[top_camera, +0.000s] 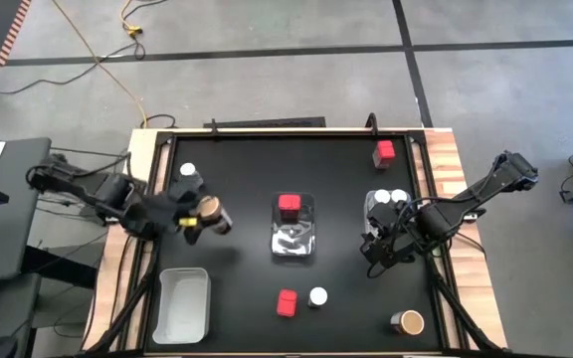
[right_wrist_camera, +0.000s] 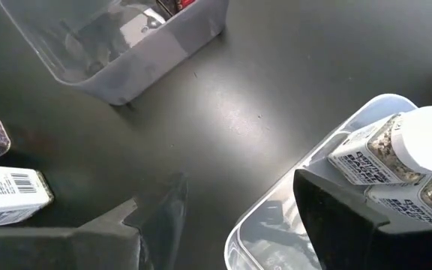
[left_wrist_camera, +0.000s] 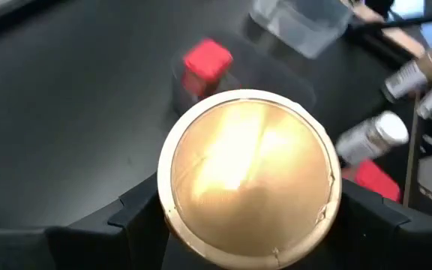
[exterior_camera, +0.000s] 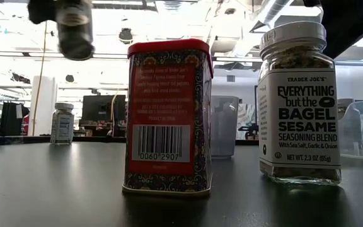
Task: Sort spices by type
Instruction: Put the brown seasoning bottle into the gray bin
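Note:
My left gripper (top_camera: 195, 217) is shut on a jar with a round tan lid (left_wrist_camera: 250, 169), held above the table's left part; the low view shows this jar (exterior_camera: 74, 34) high up. My right gripper (right_wrist_camera: 223, 225) stands open, with nothing between its fingers, over the near end of the right clear bin (top_camera: 371, 224), which holds white-lidded jars (top_camera: 390, 198). A red tin (top_camera: 288, 205) sits in the middle bin (top_camera: 294, 247). On the table stand a red tin (top_camera: 384, 152), a white-lidded jar (top_camera: 187, 174), a red tin (top_camera: 286, 302) beside a white-lidded jar (top_camera: 317, 296), and a tan-topped jar (top_camera: 407, 322). My left gripper pinches the jar between its two fingers, one on each side just under the tan lid's rim (left_wrist_camera: 169, 217). The fingers come slanting down from the table's left. The jar is lifted clear of the table and tilted, its lid toward the wrist.
A clear bin (top_camera: 182, 303) with nothing in it stands at the near left. In the low view the near red tin (exterior_camera: 169, 116) and the seasoning jar (exterior_camera: 300, 104) stand close in front. Bare black tabletop lies between the left gripper and the middle bin.

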Tool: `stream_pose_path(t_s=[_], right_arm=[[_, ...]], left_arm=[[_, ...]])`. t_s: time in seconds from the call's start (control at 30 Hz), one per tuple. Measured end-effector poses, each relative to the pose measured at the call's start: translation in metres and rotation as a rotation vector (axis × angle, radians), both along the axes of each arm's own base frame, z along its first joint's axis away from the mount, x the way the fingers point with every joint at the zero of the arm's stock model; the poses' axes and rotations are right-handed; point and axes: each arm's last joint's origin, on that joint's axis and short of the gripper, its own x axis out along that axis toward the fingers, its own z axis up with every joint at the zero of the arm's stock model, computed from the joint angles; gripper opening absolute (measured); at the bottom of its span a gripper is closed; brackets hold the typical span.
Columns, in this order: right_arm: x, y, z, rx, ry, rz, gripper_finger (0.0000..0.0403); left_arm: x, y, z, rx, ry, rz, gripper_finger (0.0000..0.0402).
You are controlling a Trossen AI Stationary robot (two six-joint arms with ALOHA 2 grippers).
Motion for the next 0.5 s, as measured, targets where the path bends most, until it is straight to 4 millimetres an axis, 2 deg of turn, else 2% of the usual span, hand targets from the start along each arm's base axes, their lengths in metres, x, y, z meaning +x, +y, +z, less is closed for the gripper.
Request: stream_pose_path(t_s=[0.23,0.5], right_arm=[[0.002,0.001,0.001,0.003,-0.013,0.015,0.0272],[0.003,0.002,0.001,0.029,-0.041,-0.014,0.0272]], left_arm=[[-0.006,-0.034,-0.015,0.032,0.093,-0.069,0.0273],[-0.014,-0.067,-0.023,0.048,0.092,-0.159,0.0273]])
